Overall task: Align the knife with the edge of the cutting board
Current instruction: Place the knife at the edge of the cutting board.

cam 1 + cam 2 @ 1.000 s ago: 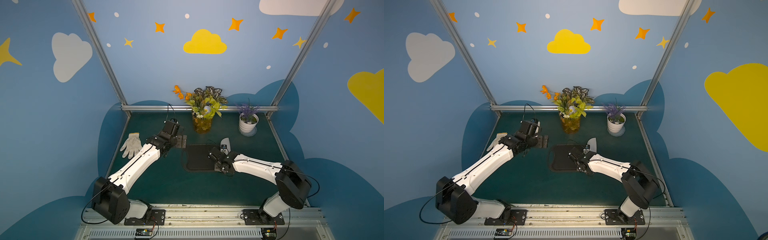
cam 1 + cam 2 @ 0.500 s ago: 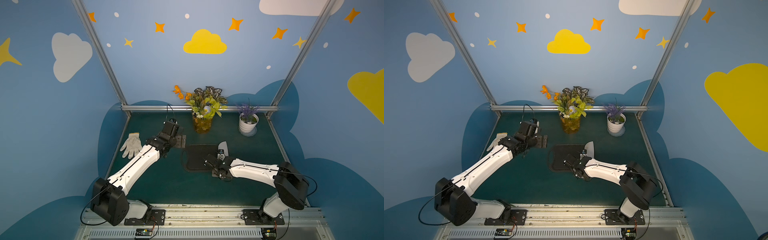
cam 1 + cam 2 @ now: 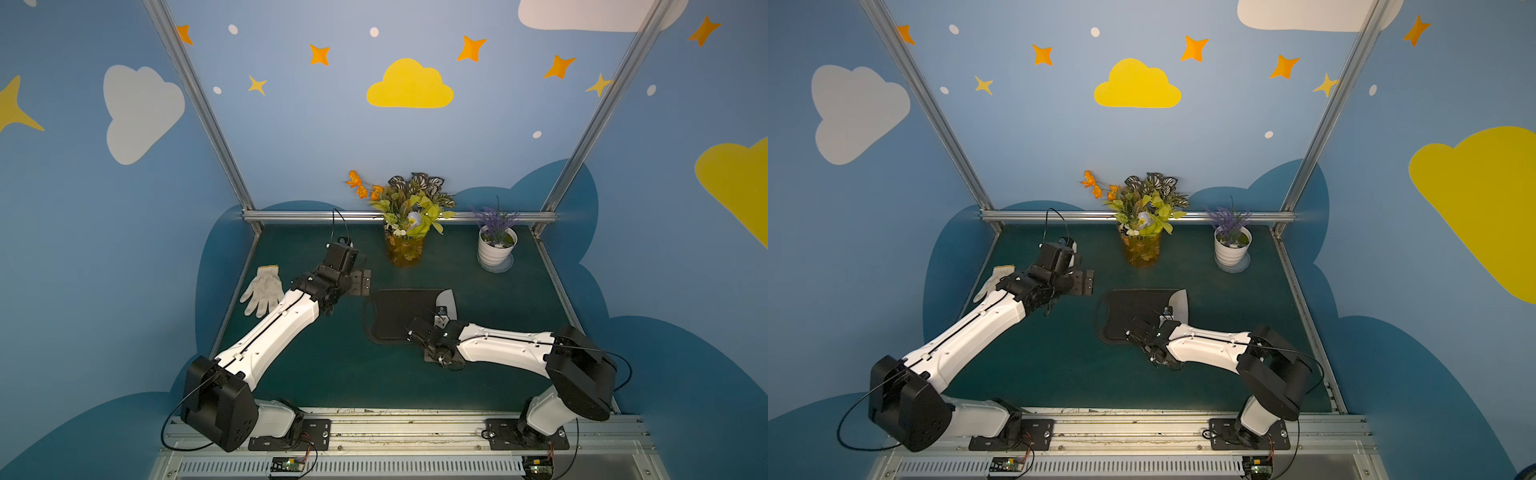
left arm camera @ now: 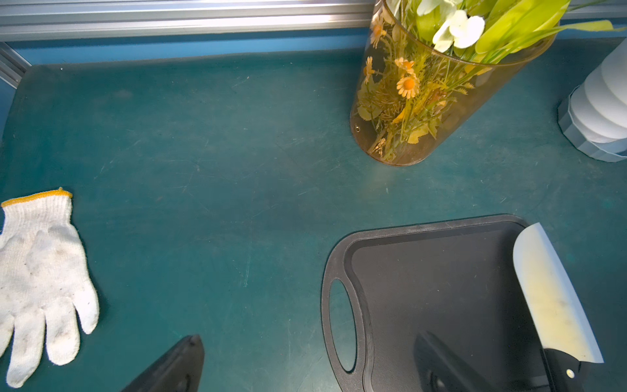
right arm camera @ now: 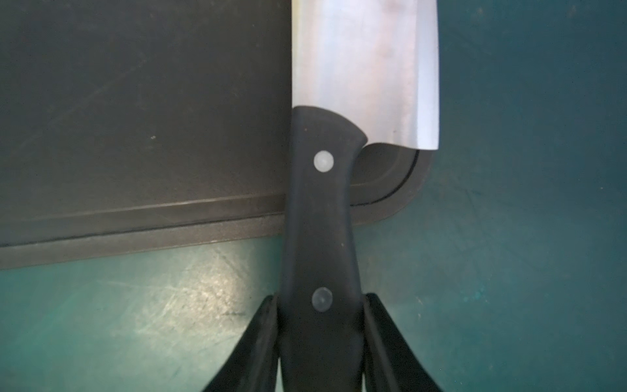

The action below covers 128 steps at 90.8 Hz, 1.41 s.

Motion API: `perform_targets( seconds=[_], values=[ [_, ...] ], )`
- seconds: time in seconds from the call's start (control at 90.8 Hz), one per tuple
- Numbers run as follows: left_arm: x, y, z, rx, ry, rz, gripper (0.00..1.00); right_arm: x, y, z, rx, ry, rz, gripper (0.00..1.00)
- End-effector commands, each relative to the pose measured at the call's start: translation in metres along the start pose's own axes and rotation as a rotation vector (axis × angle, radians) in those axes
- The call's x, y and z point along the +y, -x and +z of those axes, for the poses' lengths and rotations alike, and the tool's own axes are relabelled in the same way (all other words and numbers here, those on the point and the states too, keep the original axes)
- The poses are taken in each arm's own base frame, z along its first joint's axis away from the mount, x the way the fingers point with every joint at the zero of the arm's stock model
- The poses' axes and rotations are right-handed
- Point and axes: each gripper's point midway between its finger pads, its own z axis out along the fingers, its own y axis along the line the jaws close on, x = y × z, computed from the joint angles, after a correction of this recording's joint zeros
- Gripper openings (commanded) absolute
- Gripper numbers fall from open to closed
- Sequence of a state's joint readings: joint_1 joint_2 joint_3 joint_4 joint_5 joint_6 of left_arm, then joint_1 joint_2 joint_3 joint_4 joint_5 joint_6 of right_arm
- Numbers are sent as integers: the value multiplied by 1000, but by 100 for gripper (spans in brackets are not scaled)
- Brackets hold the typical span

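One shift: right end effector [image 5: 321,303], clamped on the knife [image 5: 363,74], swung it along the cutting board [image 5: 135,118] edge; looks nearly aligned.

The knife [image 5: 325,190] blade and board [image 5: 135,118] run past the right wrist view's edges. In both top views the right arm [image 3: 498,349] hides the handle; in a top view the left arm [image 3: 976,328] covers most of the glove [image 3: 990,284].
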State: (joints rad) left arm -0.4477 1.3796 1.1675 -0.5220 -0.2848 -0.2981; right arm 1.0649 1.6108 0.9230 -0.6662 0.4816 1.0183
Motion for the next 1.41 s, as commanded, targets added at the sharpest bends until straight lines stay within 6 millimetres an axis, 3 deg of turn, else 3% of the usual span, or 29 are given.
perform_targets(
  seconds=[0.0, 0.573, 0.881, 1.123, 1.398],
  values=[
    [1, 4, -3, -20, -8, 2, 100, -3, -2, 4, -15, -23, 4, 0],
    [0, 3, -1, -16, -19, 2, 100, -4, -15, 14, 2, -33, -7, 0],
    [-2, 2, 1, -11, -31, 5, 100, -3, -17, 15, 3, -21, -2, 27],
    [-1, 2, 1, -10, -29, 5, 100, -4, -17, 16, 4, -18, -1, 34],
    [-1, 1, 2, -8, -27, 8, 100, -5, -20, 16, 7, -12, -1, 49]
  ],
)
